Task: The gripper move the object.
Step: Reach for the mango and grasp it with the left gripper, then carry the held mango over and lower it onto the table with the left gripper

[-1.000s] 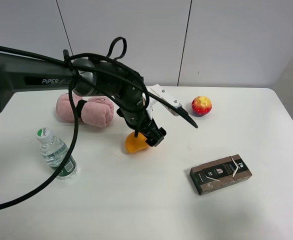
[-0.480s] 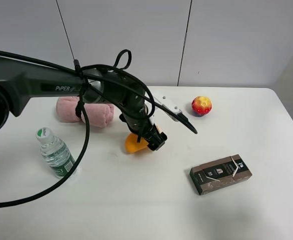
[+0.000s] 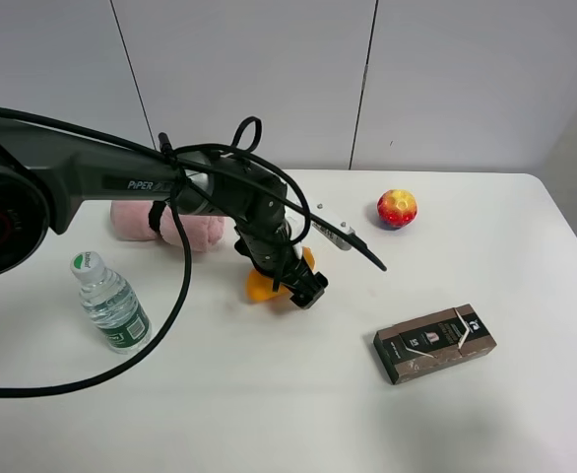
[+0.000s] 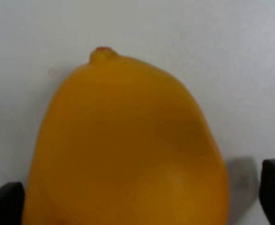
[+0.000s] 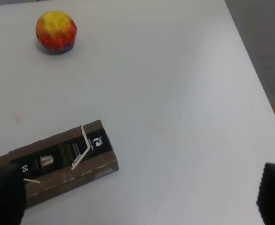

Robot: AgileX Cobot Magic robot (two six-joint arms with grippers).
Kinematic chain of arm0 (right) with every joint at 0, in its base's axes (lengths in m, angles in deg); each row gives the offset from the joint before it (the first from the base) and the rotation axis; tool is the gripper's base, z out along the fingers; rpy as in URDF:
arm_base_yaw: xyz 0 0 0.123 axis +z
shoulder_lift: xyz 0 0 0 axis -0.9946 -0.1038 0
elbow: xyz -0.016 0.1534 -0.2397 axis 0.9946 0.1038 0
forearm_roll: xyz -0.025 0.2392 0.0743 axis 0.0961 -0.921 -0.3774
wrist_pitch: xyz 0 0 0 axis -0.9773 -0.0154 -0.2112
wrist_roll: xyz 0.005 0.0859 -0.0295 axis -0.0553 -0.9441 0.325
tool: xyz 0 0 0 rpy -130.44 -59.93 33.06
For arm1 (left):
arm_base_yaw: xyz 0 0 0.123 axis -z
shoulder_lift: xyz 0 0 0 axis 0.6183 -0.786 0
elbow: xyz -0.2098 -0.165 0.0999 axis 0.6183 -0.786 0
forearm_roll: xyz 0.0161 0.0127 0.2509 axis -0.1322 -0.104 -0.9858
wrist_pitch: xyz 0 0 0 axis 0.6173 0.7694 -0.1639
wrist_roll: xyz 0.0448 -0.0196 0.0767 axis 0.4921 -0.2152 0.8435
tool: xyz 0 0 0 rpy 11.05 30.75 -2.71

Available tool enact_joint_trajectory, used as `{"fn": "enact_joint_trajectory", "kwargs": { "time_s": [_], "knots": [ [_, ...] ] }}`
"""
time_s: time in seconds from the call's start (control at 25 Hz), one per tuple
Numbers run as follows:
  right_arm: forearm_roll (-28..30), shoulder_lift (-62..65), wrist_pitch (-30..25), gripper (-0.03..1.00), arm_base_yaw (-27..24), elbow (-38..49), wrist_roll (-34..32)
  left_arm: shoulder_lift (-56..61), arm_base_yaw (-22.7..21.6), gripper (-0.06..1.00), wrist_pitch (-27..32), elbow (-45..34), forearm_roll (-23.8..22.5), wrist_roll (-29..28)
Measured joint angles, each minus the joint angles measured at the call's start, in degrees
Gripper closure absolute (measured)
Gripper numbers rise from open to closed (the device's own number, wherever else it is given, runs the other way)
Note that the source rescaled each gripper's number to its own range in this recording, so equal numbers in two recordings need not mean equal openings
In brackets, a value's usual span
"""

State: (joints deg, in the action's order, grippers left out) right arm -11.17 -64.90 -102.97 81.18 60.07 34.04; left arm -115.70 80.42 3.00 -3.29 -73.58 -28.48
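Observation:
The object, a smooth orange-yellow mango (image 3: 258, 287), lies on the white table (image 3: 269, 394) near the middle. My left gripper (image 3: 294, 284), black jaws on the black PIPER arm, is down over the mango and hides much of it. In the left wrist view the mango (image 4: 128, 140) fills the picture between the two black fingertips (image 4: 6, 204). One fingertip is at the fruit's edge and a thin gap shows at the other, so the left gripper (image 4: 137, 201) is open around it. My right gripper (image 5: 137, 201) is open and empty above the table's right side.
A pink rolled towel (image 3: 185, 225) lies behind the arm. A water bottle (image 3: 111, 301) stands at the left. A red-and-yellow ball (image 3: 397, 208) sits at the back right, and a dark brown box (image 3: 433, 342) lies front right. Both also show in the right wrist view, the ball (image 5: 56, 31) and the box (image 5: 57, 161).
My left arm has lowered and swung a little, bringing the jaws further down around the mango. The mango and the other things have stayed in place.

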Motion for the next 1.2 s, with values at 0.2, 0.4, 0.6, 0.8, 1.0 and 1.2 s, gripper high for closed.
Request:
{"fn": "enact_joint_trajectory", "kwargs": {
  "time_s": [0.2,0.4,0.6,0.8,1.0,1.2],
  "knots": [
    [0.0,0.0,0.0,-0.03,0.0,0.0,0.0,1.1,0.0,0.92,1.4,0.0,0.1,0.0],
    [0.0,0.0,0.0,-0.03,0.0,0.0,0.0,7.3,0.0,0.92,2.2,0.0,0.1,0.0],
    [0.0,0.0,0.0,-0.03,0.0,0.0,0.0,18.3,-0.7,0.92,3.8,0.0,0.0,0.0],
    [0.0,0.0,0.0,-0.03,0.0,0.0,0.0,29.0,-6.0,0.92,10.6,0.0,-0.3,-6.7],
    [0.0,0.0,0.0,-0.03,0.0,0.0,0.0,36.1,-14.9,0.92,23.5,0.0,-8.6,-12.1],
    [0.0,0.0,0.0,-0.03,0.0,0.0,0.0,39.0,-25.2,0.92,30.7,0.0,-11.3,-11.2]
  ]
}}
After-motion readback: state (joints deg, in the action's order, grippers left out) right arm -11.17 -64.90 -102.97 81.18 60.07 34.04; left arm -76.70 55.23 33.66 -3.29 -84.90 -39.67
